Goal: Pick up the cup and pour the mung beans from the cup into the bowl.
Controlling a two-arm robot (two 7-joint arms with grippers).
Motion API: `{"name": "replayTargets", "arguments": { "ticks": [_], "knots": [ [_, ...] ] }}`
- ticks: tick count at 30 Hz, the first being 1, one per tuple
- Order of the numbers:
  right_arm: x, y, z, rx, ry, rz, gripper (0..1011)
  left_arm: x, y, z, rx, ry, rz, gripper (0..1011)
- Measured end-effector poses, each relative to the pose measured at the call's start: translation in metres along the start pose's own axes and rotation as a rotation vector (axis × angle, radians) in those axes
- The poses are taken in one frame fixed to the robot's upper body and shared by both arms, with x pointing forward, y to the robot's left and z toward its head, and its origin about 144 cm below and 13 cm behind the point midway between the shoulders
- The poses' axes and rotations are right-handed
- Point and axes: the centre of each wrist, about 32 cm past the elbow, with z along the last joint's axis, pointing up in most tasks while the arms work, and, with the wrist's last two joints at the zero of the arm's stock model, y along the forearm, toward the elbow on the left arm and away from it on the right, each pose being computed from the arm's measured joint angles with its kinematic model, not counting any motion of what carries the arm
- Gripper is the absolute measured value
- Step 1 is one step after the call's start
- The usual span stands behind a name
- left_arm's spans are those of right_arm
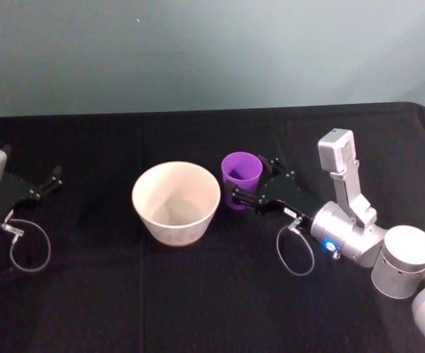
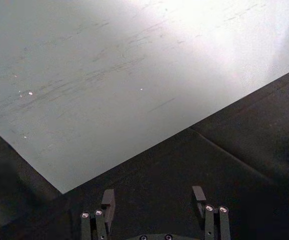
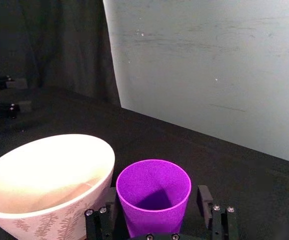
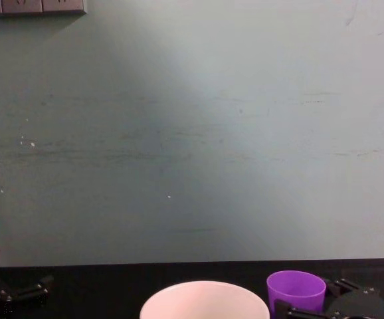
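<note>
I see the right tool straddling the purple cup, fingers apart, not clamped. The cup stands upright on the black surface, just right of the white bowl. Left tool is parked far left, fingers apart.

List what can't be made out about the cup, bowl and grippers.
Inside the cup: its bottom lies in shadow in the right wrist view; beans cannot be made out.
Lower parts of cup and bowl: cut off by the chest view's bottom edge.
The right gripper, straddling the cup: cut by that same edge.
The left gripper, parked far left: arm cut by the head view's edge.
</note>
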Motion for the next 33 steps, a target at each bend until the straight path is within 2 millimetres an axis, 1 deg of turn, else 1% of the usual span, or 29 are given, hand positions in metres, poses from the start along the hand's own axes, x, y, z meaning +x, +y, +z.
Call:
{"name": "replayTargets", "arguments": {
  "ticks": [11,19,23,33],
  "knots": [
    [-0.0001,0.0001,0.0005,0.002,0.0,0.001,996,0.0,0.0,0.0,0.0,0.0,0.0,1000],
    [-0.0003,0.0,0.0004,0.001,-0.001,0.001,804,0.0,0.0,0.0,0.0,0.0,0.0,1000],
    [-0.0003,-0.0001,0.0004,0.001,-0.001,0.002,773,0.0,0.0,0.0,0.0,0.0,0.0,1000],
    [-0.0003,-0.0001,0.0006,0.001,-0.001,0.002,732,0.0,0.0,0.0,0.0,0.0,0.0,1000]
  ]
}}
